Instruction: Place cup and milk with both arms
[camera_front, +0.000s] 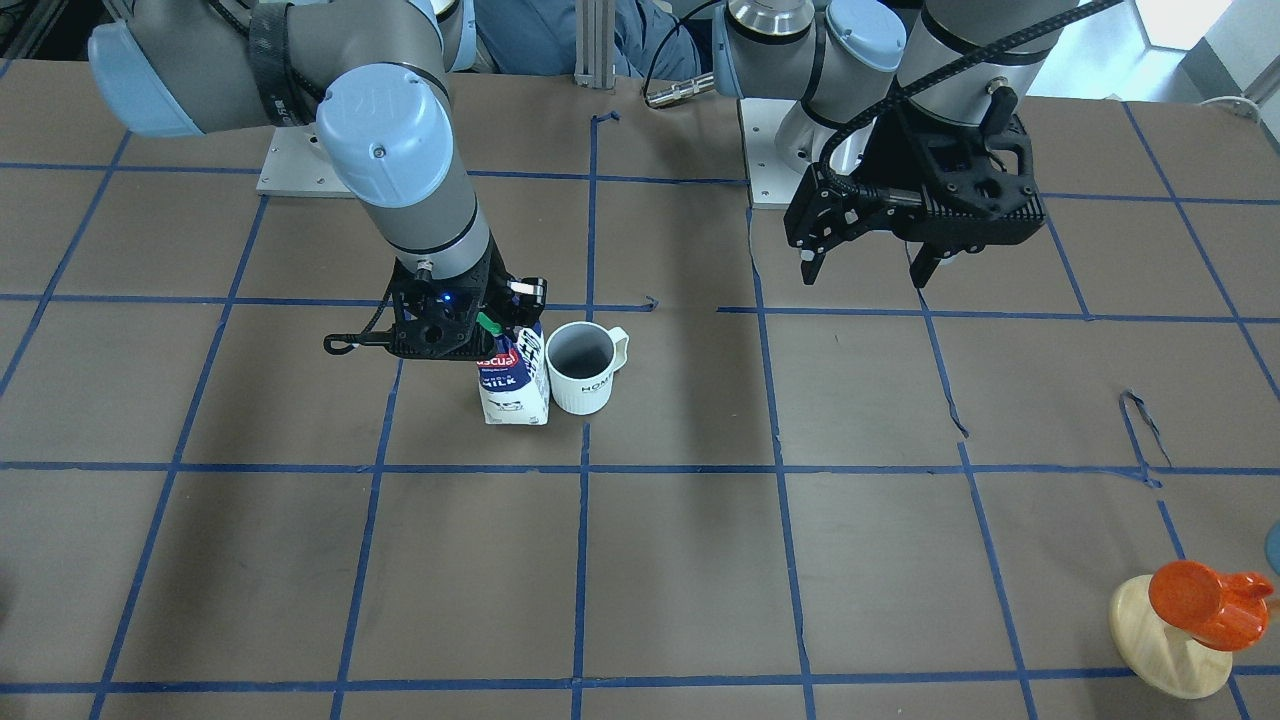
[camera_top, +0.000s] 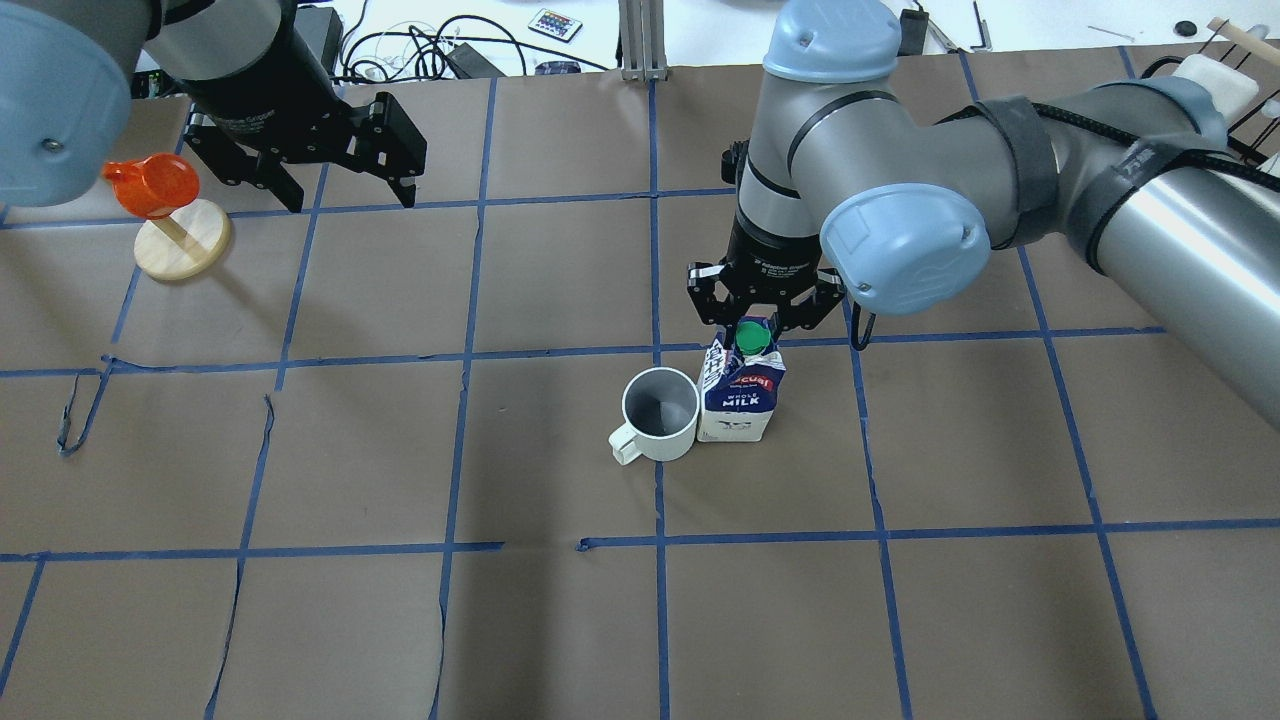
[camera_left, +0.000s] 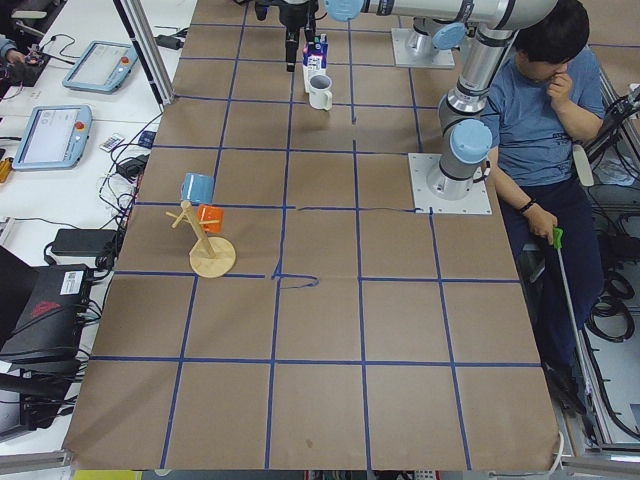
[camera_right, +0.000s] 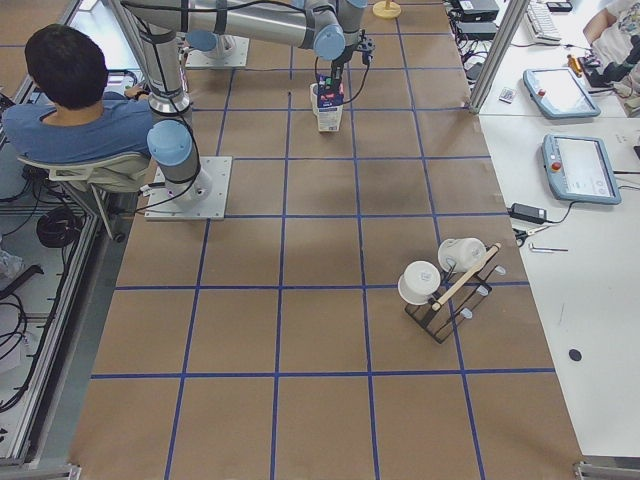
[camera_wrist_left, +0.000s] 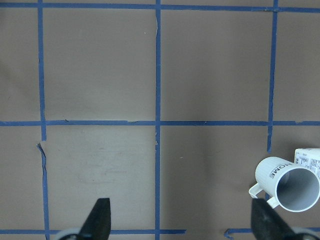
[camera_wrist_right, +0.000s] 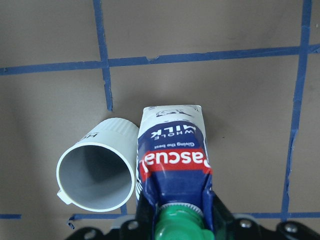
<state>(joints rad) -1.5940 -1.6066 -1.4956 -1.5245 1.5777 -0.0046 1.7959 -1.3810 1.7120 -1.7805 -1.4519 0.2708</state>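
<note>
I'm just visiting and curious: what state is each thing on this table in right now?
Milk: upright, cap on, standing on table.
Cup: upright, empty, right beside milk.
Right tool: closed on milk's top.
Left tool: open, empty, above the table.
Orange object: perched on wooden stand.

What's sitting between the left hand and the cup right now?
Only bare taped table lies between the left hand and the cup, per the overhead view.

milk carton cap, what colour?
Green. The cap on the milk carton shows best in the overhead exterior view.
</note>
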